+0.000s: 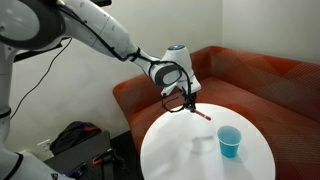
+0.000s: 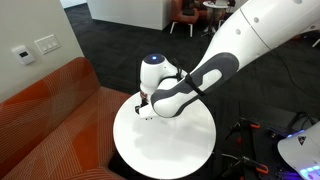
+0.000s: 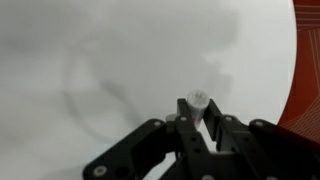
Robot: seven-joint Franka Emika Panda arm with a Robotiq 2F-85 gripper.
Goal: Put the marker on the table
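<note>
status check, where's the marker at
gripper jaws shut on marker. marker low over table, not yet released. cup off to the side, nothing in the way.

no readable text, labels or signs anywhere

The marker [image 3: 197, 100] sits in my gripper [image 1: 189, 103], over the table [image 1: 185, 155]. The cup [image 1: 230, 142] stands on the table, apart from my gripper.
</note>
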